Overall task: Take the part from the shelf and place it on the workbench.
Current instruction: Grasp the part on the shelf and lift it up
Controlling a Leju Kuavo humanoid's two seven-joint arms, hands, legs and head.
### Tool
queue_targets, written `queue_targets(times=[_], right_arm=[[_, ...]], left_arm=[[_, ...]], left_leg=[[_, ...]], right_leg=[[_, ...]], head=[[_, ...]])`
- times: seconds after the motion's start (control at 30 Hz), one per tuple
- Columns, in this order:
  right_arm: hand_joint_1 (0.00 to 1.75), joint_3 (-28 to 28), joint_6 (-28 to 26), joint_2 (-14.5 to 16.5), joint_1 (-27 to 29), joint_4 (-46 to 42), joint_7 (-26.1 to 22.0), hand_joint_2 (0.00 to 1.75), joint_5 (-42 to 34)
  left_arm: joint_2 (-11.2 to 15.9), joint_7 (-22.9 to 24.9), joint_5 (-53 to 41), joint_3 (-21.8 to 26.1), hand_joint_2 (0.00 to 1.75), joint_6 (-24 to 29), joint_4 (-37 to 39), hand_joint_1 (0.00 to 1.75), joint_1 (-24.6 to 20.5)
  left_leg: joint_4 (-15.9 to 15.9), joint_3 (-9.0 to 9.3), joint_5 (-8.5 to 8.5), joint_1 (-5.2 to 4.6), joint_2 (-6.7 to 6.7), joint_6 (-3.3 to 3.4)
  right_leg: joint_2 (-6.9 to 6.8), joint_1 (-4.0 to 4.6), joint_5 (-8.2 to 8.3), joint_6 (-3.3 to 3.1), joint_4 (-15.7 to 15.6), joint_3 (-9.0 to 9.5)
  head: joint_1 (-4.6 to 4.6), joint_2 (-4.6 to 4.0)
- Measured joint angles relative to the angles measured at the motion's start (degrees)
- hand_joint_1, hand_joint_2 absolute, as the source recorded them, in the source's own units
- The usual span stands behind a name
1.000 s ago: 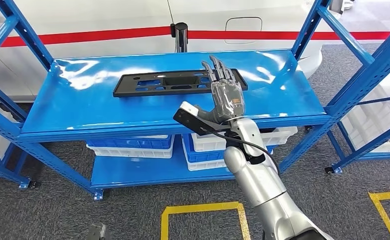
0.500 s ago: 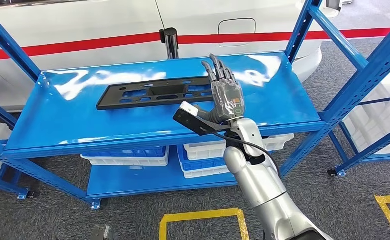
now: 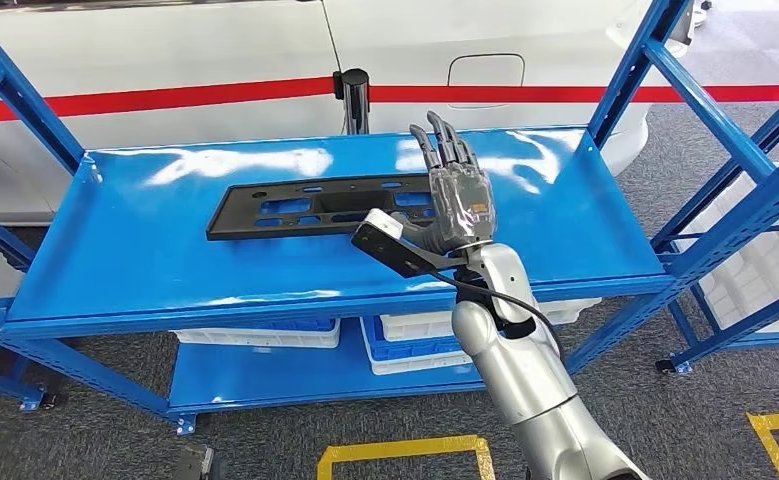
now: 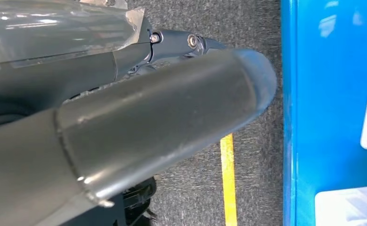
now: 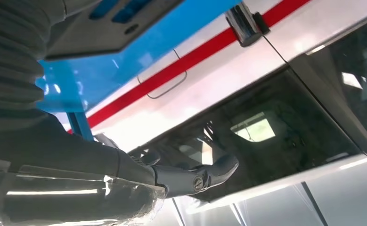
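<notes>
A flat black part (image 3: 315, 205) with several cut-outs lies on the blue shelf's top board (image 3: 145, 260), left of centre. My right hand (image 3: 452, 195) is raised over the part's right end, fingers spread and pointing up, with nothing in it. The right wrist view has the part (image 5: 110, 28) on the blue board (image 5: 172, 33) and one straight dark finger (image 5: 195, 176) against the vehicle's window. My left hand (image 4: 162, 127) hangs low beside the shelf, above grey carpet; its thumb and a dark finger (image 4: 186, 42) lie straight and hold nothing.
White bins (image 3: 265, 335) stand on the lower shelf board. Blue uprights (image 3: 710, 150) frame both ends. Behind the shelf are a white vehicle, a red barrier belt and a black post (image 3: 353, 95). Yellow floor tape (image 3: 405, 450) lies near me; white crates (image 3: 755, 270) at right.
The whole picture has shifted, so the camera has moved; the shelf now sits lower in view. My right hand keeps its raised, spread pose, now over the part's right end.
</notes>
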Motion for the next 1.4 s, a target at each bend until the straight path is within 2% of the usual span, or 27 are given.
queue_targets(times=[0.03,0.1,0.13,0.17,0.2,0.23,0.27,0.33,0.4,0.47,0.5,0.53,0.6,0.63,0.67,0.73,0.77,0.87,0.9,1.07,1.27,1.4], right_arm=[[0.00,-0.03,-0.01,-0.06,0.61,-0.39,0.10,1.75,0.25],[0.00,-0.05,-0.01,-0.08,1.56,-1.38,0.39,1.75,0.79],[0.00,-0.06,-0.01,-0.07,1.90,-1.83,0.54,1.75,1.01],[0.00,-0.07,-0.01,-0.05,2.16,-2.19,0.66,1.75,1.14],[0.00,-0.09,-0.01,-0.05,2.46,-2.50,0.74,1.75,1.21],[0.00,-0.13,-0.02,-0.04,2.71,-2.80,0.81,1.75,1.26],[0.00,-0.15,-0.01,0.01,2.94,-3.14,0.86,1.75,1.31],[0.00,-0.22,0.02,0.13,3.18,-3.87,0.93,1.75,1.45],[0.00,-0.28,0.15,0.38,3.37,-4.56,0.89,1.75,1.67],[0.00,-0.33,0.39,0.65,3.89,-5.06,0.80,1.75,1.95],[0.00,-0.36,0.53,0.76,4.21,-5.23,0.75,1.75,2.08],[0.00,-0.37,0.73,0.88,4.45,-5.36,0.70,1.75,2.18],[0.00,-0.40,1.09,1.16,4.57,-5.59,0.59,1.75,2.27],[0.00,-0.40,1.21,1.28,4.49,-5.67,0.51,1.75,2.22],[0.00,-0.42,1.32,1.37,4.42,-5.73,0.37,1.75,2.04],[0.00,-0.43,1.66,1.46,4.49,-5.88,-0.08,1.75,1.33],[0.00,-0.43,1.86,1.51,4.62,-6.08,-0.32,1.75,0.92],[0.00,-0.46,2.17,1.57,4.81,-6.82,-0.68,1.75,0.18],[0.00,-0.46,2.22,1.55,4.87,-7.00,-0.82,1.75,0.01],[0.00,-0.39,2.29,1.29,6.04,-8.84,-1.87,1.75,-0.70],[0.00,-0.13,2.23,0.73,7.56,-11.24,-2.84,1.75,-1.30],[0.00,0.90,2.19,0.13,9.72,-15.06,-4.90,1.75,-3.16]], left_arm=[[-0.08,0.08,-0.02,0.01,0.00,0.03,0.01,0.00,0.06],[-0.26,0.15,-0.03,0.01,0.00,0.07,0.01,0.00,0.12],[-0.33,0.18,-0.03,0.02,0.00,0.09,0.01,0.00,0.11],[-0.36,0.20,-0.03,0.01,0.00,0.09,0.01,0.00,0.08],[-0.38,0.23,-0.03,0.01,0.00,0.09,0.01,0.00,0.05],[-0.39,0.26,-0.03,0.01,0.00,0.09,0.01,0.00,0.05],[-0.40,0.27,-0.03,0.00,0.00,0.11,0.00,0.00,0.03],[-0.39,0.27,-0.03,0.00,0.00,0.20,-0.01,0.00,0.01],[-0.39,0.34,-0.02,0.00,0.00,0.33,-0.01,0.00,-0.02],[-0.39,0.50,0.06,0.01,0.00,0.49,0.00,0.00,0.15],[-0.39,0.58,0.12,0.04,0.00,0.60,0.01,0.00,0.30],[-0.38,0.63,0.21,0.09,0.00,0.71,0.01,0.00,0.43],[-0.29,0.64,0.32,0.20,0.00,0.89,0.01,0.00,0.58],[-0.15,0.52,0.35,0.28,0.00,0.93,0.01,0.00,0.59],[-0.02,0.30,0.33,0.37,0.00,1.02,0.01,0.00,0.59],[0.19,-0.05,0.28,0.60,0.00,1.44,0.01,0.00,0.72],[0.20,-0.10,0.25,0.70,0.00,1.72,0.02,0.00,0.88],[0.22,0.16,0.19,1.11,0.00,2.18,0.04,0.00,1.26],[0.22,0.45,0.18,1.27,0.00,2.27,0.04,0.00,1.29],[0.34,5.31,-0.15,1.98,0.00,3.86,0.47,0.00,2.00],[0.80,8.80,-1.08,2.72,0.00,5.83,1.01,0.00,3.53],[1.39,13.90,-2.11,3.05,0.00,7.54,1.74,0.00,5.05]], left_leg=[[0.02,0.40,-0.36,0.03,-0.08,-0.18],[0.06,1.44,-1.24,0.09,-0.19,-0.72],[0.16,1.95,-1.73,0.07,-0.21,-1.06],[0.22,2.19,-2.20,0.01,-0.19,-1.44],[0.39,2.37,-2.54,-0.06,-0.15,-1.85],[0.57,2.52,-2.80,-0.09,-0.11,-2.18],[0.73,2.56,-3.04,-0.01,-0.06,-2.52],[2.64,1.90,-3.81,0.24,0.06,-3.09],[8.63,-1.49,-5.92,0.47,0.18,-3.74],[15.55,-6.25,-8.13,0.57,0.21,-4.13],[16.93,-7.82,-8.12,0.57,0.21,-4.11],[15.96,-8.27,-6.73,0.52,0.21,-3.88],[8.93,-6.31,-1.51,0.23,0.22,-2.73],[5.45,-5.07,0.37,-0.03,0.24,-2.05],[3.04,-4.11,1.29,-0.31,0.23,-1.43],[1.70,-3.32,1.22,-0.78,0.19,-0.77],[1.17,-2.93,1.55,-0.84,0.17,-0.83],[0.10,-2.25,2.21,-0.84,0.13,-2.00],[0.04,-2.21,2.12,-0.94,0.06,-2.16],[0.08,-2.31,1.71,-1.29,-0.08,-1.78],[0.20,-2.20,1.59,-1.37,-0.11,-1.59],[0.21,-2.09,1.57,-1.38,-0.10,-1.53]], right_leg=[[-0.04,-0.17,1.21,0.63,-1.31,-0.19],[-0.25,-0.66,5.91,2.16,-9.04,2.08],[-0.41,-0.73,7.48,2.29,-12.90,3.35],[-0.55,-0.70,8.30,1.87,-15.35,4.37],[-0.60,-0.61,8.53,1.08,-16.47,4.82],[-0.56,-0.46,8.19,0.08,-16.54,5.08],[-0.49,-0.54,8.38,-0.59,-16.54,5.53],[-0.38,-0.77,8.28,-1.44,-16.63,6.35],[-0.35,-0.75,7.74,-2.15,-16.68,7.15],[-0.30,-0.51,7.08,-2.58,-16.67,7.74],[-0.22,-0.36,6.74,-2.63,-16.67,8.08],[-0.12,-0.18,6.36,-2.64,-16.68,8.56],[0.04,0.13,5.55,-2.62,-16.74,9.69],[0.06,0.29,5.23,-2.57,-16.82,10.18],[0.06,0.26,5.00,-2.46,-16.90,10.42],[0.03,0.17,4.74,-2.02,-17.15,10.58],[0.01,0.18,4.67,-1.87,-17.23,10.66],[-0.03,0.52,4.81,-1.54,-17.80,11.19],[-0.05,0.49,4.80,-1.41,-18.05,11.27],[-0.13,0.45,4.55,-1.26,-18.52,11.33],[-0.18,0.38,4.49,-1.12,-18.62,11.31],[-0.18,0.29,4.50,-1.10,-18.62,11.53]], head=[[0.01,0.00],[0.04,0.00],[0.09,0.00],[0.11,-0.01],[0.14,-0.01],[0.14,0.00],[0.12,0.00],[0.08,0.01],[-0.01,0.00],[-0.07,-0.01],[-0.10,-0.01],[-0.10,-0.01],[-0.08,0.00],[0.08,0.00],[0.16,0.00],[0.12,0.00],[-0.06,0.00],[-0.05,0.00],[0.00,0.00],[0.00,0.00],[0.00,0.01],[-0.02,0.00]])
